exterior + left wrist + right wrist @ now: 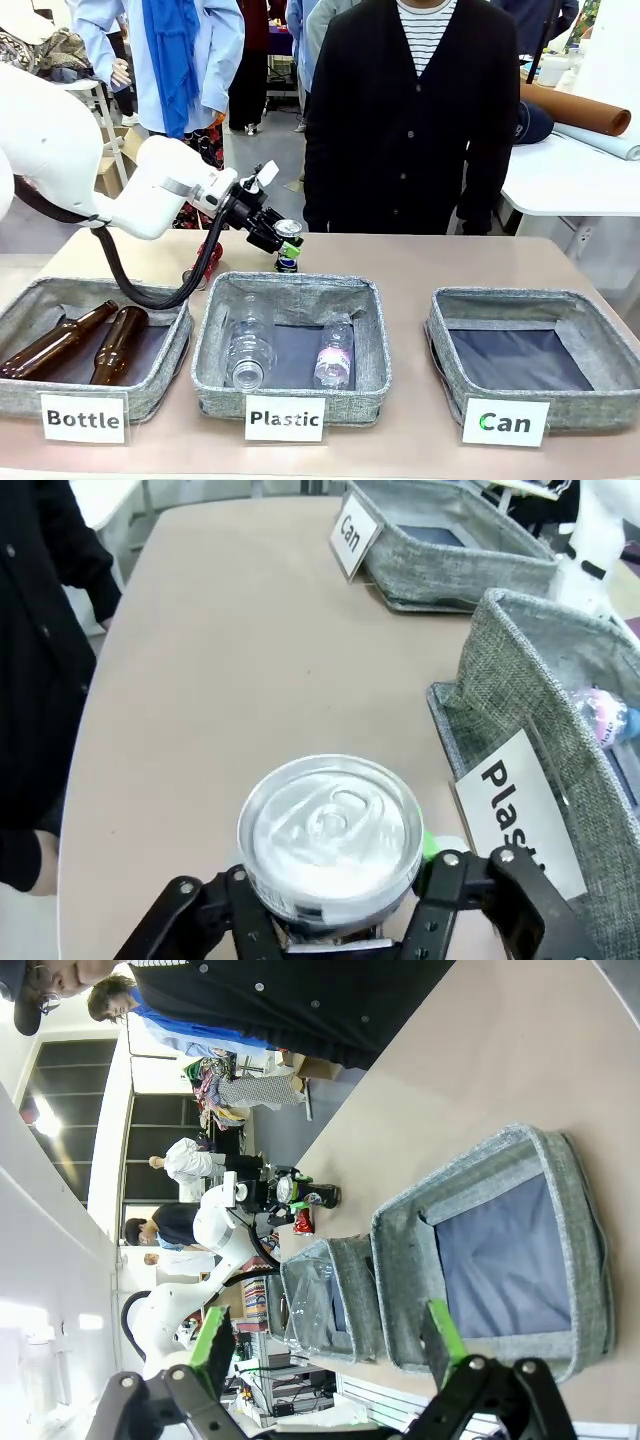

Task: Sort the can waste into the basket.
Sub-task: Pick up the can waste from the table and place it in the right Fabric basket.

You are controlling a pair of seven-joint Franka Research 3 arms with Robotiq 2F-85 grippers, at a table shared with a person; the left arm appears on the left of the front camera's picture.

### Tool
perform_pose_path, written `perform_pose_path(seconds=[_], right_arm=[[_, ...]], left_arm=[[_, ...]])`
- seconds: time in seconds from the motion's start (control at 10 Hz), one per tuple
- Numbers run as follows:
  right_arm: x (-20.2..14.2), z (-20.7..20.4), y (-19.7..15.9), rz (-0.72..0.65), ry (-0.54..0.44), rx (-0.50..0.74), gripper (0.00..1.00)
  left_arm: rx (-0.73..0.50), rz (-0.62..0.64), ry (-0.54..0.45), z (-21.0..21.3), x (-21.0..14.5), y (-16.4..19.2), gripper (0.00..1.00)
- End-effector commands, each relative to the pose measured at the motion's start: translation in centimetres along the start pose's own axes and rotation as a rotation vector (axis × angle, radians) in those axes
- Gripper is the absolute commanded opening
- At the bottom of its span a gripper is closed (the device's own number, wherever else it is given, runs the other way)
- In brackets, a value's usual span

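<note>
In the front view the task is only beginning: the Can basket (520,300) is holding nothing, so no can is sorted yet. My left gripper (283,243) is pinching the dark can (287,264) behind the Plastic basket (290,283). I cannot tell if this can is standing on the table (430,262) or hanging a little above it. The red can (208,260) is lying near it, partly behind my cable (150,292). I am counting two cans, three baskets, two brown bottles (118,345) in the Bottle basket (60,290) and two clear bottles (248,345) in the Plastic one. In the left wrist view I am looking down on the silver top of the dark can (330,835). My fingers are pressing it from both sides, with one green pad (432,845) touching its wall, and the Can basket (460,565) is lying well apart across the bare table. In the right wrist view my right gripper (328,1340) is hanging with its fingers spread and nothing between them. The empty Can basket (590,1230) is lying in front of it, and the red can (303,1222) is showing far off beside my other arm. As I am judging it, both cans are left to carry.
</note>
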State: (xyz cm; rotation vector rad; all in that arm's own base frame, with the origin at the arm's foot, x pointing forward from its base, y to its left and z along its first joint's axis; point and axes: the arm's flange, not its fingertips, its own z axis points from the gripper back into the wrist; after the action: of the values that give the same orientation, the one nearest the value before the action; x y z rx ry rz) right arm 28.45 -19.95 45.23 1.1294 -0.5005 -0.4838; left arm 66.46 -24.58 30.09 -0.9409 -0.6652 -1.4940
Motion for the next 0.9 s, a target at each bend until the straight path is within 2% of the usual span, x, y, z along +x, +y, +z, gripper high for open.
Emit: perform_pose_path(seconds=[0.0,0.2,0.5,0.6,0.7,0.8], right_arm=[[0.2,-0.1,0.0,0.024,-0.012,0.028,1.0],[0.2,-0.1,0.0,0.024,-0.012,0.028,1.0],[0.2,-0.1,0.0,0.024,-0.012,0.028,1.0],[0.2,-0.1,0.0,0.024,-0.012,0.028,1.0],[0.2,-0.1,0.0,0.024,-0.012,0.028,1.0],[0.2,-0.1,0.0,0.024,-0.012,0.028,1.0]], left_arm=[[-0.013,-0.001,-0.004,0.1,0.4,0.4,0.0],[0.077,-0.009,-0.032,2.1,1.5,-0.5,0.0],[0.354,-0.068,-0.136,8.9,8.1,-7.4,0.0],[0.372,-0.075,-0.157,11.4,10.0,-10.0,0.0],[0.338,-0.04,-0.162,13.9,10.6,-13.1,0.0],[0.317,0.036,-0.112,15.3,9.4,-15.5,0.0]])
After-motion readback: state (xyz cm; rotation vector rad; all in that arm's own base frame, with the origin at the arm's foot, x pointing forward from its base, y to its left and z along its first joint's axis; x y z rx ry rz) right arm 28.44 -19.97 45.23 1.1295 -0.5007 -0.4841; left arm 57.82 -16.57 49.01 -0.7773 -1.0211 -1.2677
